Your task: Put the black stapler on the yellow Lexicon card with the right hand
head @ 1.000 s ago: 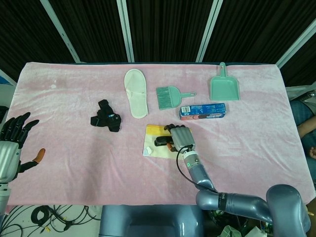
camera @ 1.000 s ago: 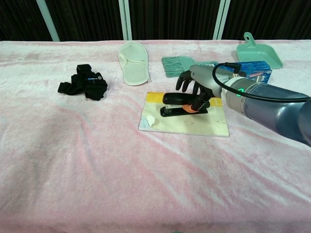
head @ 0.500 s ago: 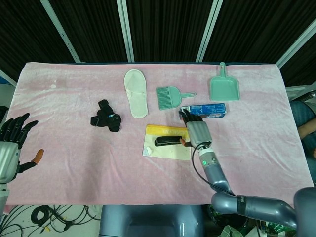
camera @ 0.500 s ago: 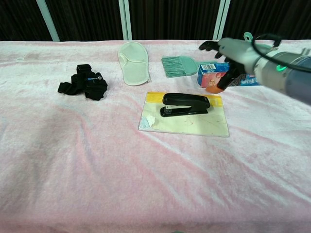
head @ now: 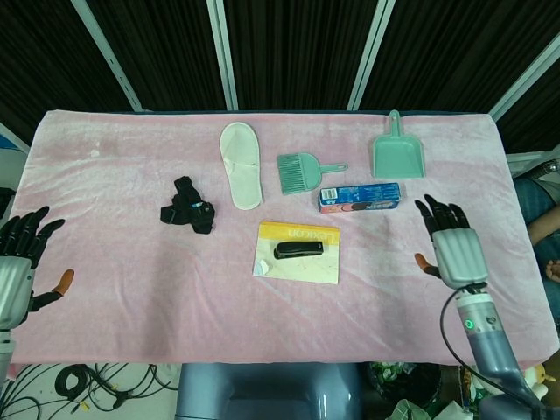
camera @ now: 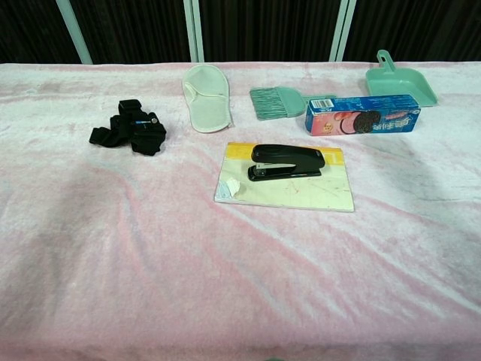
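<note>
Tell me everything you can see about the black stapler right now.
The black stapler is a glossy, plastic-looking desk stapler, closed, lying flat on its base lengthwise across the upper part of the yellow Lexicon card, just below the yellow band. Only the card touches it. No hand is near; the right hand hangs open far off.

You see: right hand point(head: 453, 247) grey-backed, black fingers, orange thumb tip, green wrist light, black cable. Left hand point(head: 19, 262) matches.
</note>
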Controlling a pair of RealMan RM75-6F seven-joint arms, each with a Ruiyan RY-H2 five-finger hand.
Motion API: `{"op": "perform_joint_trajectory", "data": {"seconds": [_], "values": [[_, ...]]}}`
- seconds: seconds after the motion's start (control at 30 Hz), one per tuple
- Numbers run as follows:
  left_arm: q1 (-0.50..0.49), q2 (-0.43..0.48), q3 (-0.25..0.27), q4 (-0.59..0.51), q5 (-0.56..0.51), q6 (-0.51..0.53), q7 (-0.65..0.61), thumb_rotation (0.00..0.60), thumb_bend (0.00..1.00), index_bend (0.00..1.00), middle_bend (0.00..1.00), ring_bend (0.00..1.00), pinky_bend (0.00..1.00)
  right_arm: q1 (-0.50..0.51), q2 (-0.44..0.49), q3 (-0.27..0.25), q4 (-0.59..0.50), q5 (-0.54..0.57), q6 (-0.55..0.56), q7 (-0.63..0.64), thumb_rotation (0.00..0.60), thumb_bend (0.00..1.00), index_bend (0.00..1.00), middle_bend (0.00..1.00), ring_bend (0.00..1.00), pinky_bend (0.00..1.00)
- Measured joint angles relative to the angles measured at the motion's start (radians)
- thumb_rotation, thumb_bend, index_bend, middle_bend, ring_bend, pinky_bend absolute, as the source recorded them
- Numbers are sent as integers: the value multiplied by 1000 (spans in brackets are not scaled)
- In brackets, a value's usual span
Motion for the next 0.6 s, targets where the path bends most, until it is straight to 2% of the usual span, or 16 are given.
{"op": "perform_joint_trajectory", "data": {"seconds": [0.2,0.33,0.6], "values": [[9,-13,15,37,-12,-8,-12,600,325,150,21,0,32,-135,-4,-80,103,-127,164,117,600,169,97,37,107,102],[12,-32,25,83,-14,-19,-33,600,325,150,21,0,32,-219,-44,-118,210,-181,252,189,600,171,96,37,107,102],[12,-97,48,207,5,-41,-73,600,325,150,21,0,32,-283,-130,-110,373,-199,283,278,600,171,96,37,107,102]]}}
